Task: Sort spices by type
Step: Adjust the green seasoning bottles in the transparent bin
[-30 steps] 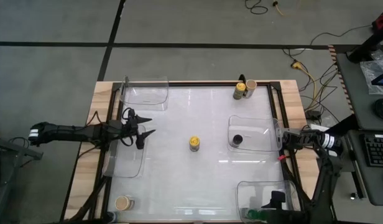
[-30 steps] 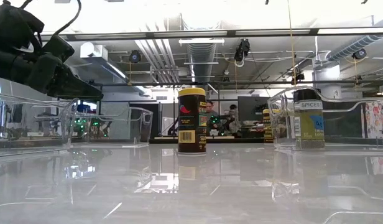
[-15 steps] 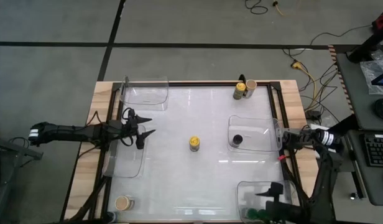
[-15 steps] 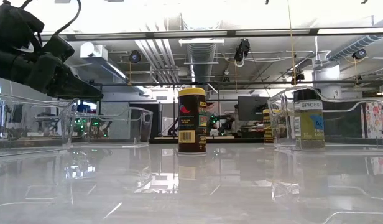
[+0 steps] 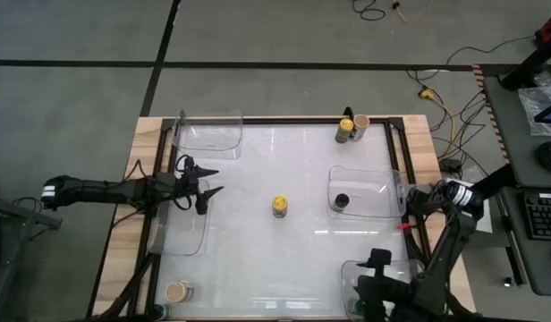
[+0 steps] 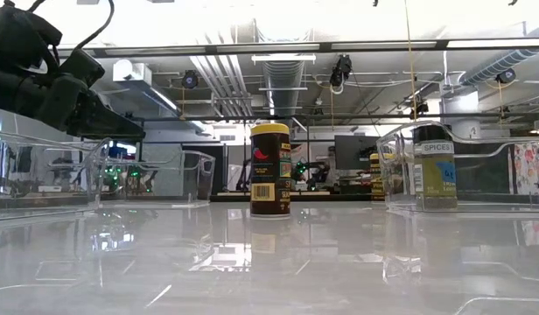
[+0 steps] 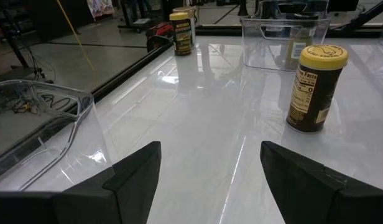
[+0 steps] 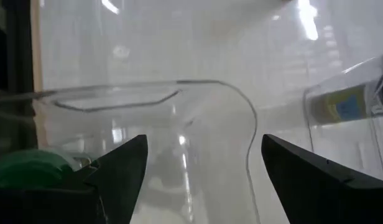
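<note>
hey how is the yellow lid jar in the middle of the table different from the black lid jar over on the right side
The yellow-lidded jar stands alone on the bare table, while the black-lidded jar sits inside a clear tray. The lids differ: yellow on one, black on the other. In the low view the yellow-lidded jar has a dark body with a barcode, while the black-lidded jar carries a pale label reading SPICES. Both are small, cylindrical and upright.

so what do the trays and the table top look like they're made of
The trays look like clear, glossy plastic: you see straight through the walls, and the rims catch highlights. The table top looks like a smooth white glossy sheet, perhaps laminate or acrylic; it mirrors the yellow-lidded jar and ceiling lights.
</note>
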`<state>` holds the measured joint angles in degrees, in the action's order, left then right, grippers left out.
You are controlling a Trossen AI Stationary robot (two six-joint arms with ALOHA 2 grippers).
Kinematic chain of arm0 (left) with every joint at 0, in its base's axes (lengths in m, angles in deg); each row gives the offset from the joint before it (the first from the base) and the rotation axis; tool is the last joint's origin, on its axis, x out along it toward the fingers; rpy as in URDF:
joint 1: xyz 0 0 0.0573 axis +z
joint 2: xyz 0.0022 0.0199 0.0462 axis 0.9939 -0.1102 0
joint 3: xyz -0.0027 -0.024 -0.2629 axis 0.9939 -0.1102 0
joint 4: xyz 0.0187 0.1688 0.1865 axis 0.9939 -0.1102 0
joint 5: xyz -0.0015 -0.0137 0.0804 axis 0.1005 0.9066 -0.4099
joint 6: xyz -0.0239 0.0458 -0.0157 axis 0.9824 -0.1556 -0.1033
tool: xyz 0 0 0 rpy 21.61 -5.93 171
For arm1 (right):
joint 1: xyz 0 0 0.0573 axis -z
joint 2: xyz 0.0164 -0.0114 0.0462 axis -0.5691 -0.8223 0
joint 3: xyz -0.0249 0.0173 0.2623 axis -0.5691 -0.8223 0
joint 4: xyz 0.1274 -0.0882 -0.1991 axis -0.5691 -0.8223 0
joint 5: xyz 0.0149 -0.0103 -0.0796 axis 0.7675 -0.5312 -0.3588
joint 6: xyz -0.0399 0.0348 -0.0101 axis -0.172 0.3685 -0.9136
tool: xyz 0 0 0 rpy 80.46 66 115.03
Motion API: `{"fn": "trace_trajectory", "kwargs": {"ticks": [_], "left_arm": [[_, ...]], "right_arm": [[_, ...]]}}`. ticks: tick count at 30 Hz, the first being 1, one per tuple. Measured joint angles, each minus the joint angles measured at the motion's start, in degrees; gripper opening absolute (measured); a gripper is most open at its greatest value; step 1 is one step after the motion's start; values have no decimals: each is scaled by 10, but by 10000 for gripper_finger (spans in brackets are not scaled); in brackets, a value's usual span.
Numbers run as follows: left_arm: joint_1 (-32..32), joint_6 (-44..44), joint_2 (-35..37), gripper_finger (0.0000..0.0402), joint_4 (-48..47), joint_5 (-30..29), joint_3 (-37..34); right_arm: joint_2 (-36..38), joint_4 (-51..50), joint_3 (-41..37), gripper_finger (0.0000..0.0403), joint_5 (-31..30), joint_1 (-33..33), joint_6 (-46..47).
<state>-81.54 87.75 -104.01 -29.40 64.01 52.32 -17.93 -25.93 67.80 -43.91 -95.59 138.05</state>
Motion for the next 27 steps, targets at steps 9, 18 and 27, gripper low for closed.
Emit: {"fn": "trace_trajectory", "kwargs": {"ticks": [9,18,27], "left_arm": [[0,0,0,260,0,0,0],[0,0,0,260,0,0,0],[0,0,0,260,0,0,0]], "right_arm": [[3,43,0,298,21,2,-47],[3,73,-1,297,21,2,-80],[3,76,-1,288,21,2,-83]]}}
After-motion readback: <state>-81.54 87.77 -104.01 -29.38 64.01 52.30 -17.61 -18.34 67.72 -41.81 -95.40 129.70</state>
